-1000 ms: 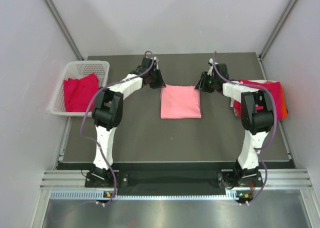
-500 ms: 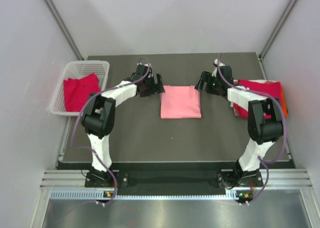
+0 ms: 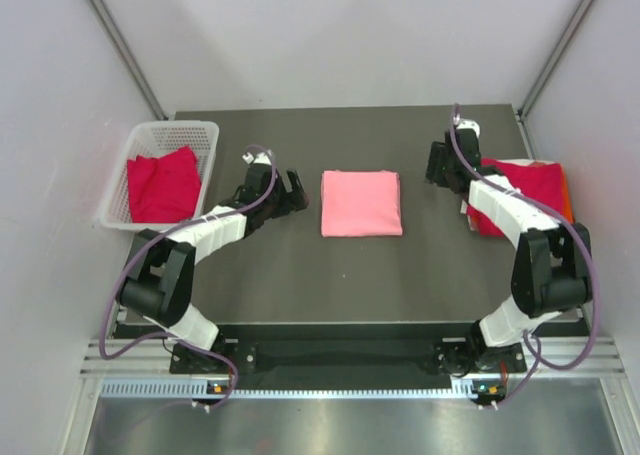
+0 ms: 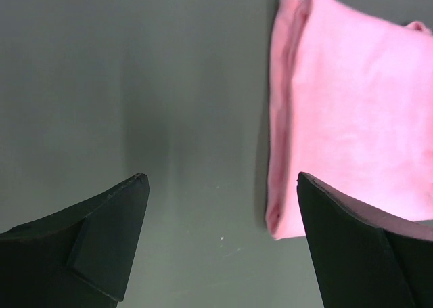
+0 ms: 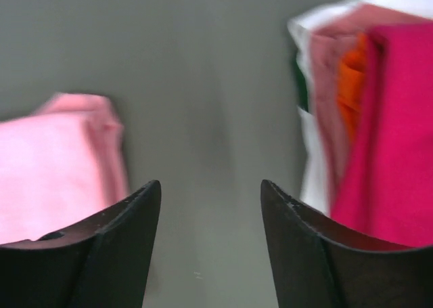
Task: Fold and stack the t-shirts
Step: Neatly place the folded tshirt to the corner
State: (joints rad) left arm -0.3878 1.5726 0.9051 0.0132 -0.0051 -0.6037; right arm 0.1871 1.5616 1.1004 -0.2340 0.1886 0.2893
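My left gripper (image 4: 223, 181) and my right gripper (image 5: 210, 186) both have their fingers spread apart, holding and touching nothing. The salmon-pink t-shirt (image 3: 361, 203) lies folded square on the table (image 3: 300, 265) between them. The crimson-topped stack (image 3: 525, 187) sits just beside my right gripper. Both my arms reach low and angle inward.

A: We get even, diffuse light from above in the top view, and the shadows are soft.
B: Our right wrist view is blurred, t-shirts (image 5: 392, 132) smeared. Left wrist is sharp, with a faint shadow on the worktop (image 4: 67, 64).
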